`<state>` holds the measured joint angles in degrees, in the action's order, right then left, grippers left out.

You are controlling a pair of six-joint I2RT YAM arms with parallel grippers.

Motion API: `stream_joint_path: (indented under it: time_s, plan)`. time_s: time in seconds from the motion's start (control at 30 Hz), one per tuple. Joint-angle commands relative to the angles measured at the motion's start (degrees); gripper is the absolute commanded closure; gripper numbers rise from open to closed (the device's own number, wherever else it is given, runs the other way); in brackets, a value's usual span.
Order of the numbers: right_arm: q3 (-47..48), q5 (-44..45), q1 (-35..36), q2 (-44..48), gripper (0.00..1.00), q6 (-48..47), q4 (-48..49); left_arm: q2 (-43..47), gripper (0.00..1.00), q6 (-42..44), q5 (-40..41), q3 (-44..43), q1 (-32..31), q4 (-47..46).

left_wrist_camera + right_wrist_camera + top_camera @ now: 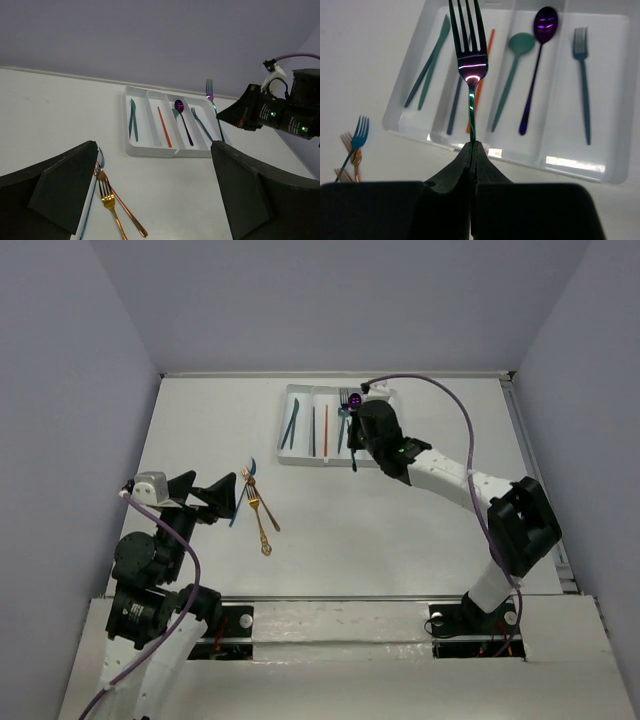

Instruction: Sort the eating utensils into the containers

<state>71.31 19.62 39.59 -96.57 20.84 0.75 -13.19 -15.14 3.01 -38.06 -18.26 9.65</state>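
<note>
1. Left gripper (155, 200), jaws spread wide, hovers by loose gold forks (107, 200) on the table (50, 125).
2. Right gripper (472, 147), fingers pressed together, pinches the handle end of a slim, shiny teal-to-purple fork (471, 65), held upright above the tray.
3. White four-compartment tray (605, 100) holds teal knives (427, 65), sticks (490, 41), spoons (520, 45) and a dark teal fork (582, 75).

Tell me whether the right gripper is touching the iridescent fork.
Touching. The right wrist view shows the right gripper shut on the handle of the iridescent fork, jaws pinching it with no gap.
</note>
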Motion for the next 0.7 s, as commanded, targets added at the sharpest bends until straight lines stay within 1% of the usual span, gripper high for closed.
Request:
stream_joint_path:
  time_s: [0.0, 0.07, 0.1, 0.17, 0.2, 0.33, 0.4, 0.67]
  plan:
    - [0.2, -5.7, -8.6, 1.3, 1.00, -0.3, 2.9, 0.9, 0.01, -0.2, -0.9, -1.0, -0.1, -2.5]
    - [1.3, -8.9, -11.6, -0.3, 1.00, -0.4, 3.3, 1.0, 0.01, -0.2, -0.8, -1.0, -0.1, -2.4]
    - [2.1, -9.0, -13.8, -1.2, 1.00, -0.9, 3.0, 1.0, 0.01, -0.2, -0.9, -1.0, -0.1, -2.4]
    - [5.9, -10.2, -15.7, -3.6, 1.00, -2.5, 1.4, 1.0, 0.01, -0.2, -0.9, -1.0, -0.6, -2.4]
    - [7.4, -10.9, -17.3, -6.2, 1.00, -2.9, 0.8, 0.8, 0.01, -0.2, -0.9, -1.0, -0.6, -2.4]
    - [12.8, -13.3, -21.0, -12.2, 1.00, -4.3, -0.6, 0.7, 0.01, -0.2, -0.7, -1.0, -0.6, -2.3]
    - [15.1, -14.9, -22.7, -15.0, 1.00, -4.5, -3.2, 0.7, 0.01, -0.1, -0.7, -1.0, -1.2, -2.3]
    - [17.8, -16.1, -23.2, -19.8, 1.00, -5.1, -4.3, 0.0, 0.01, -0.1, -0.7, -1.0, -1.2, -2.6]
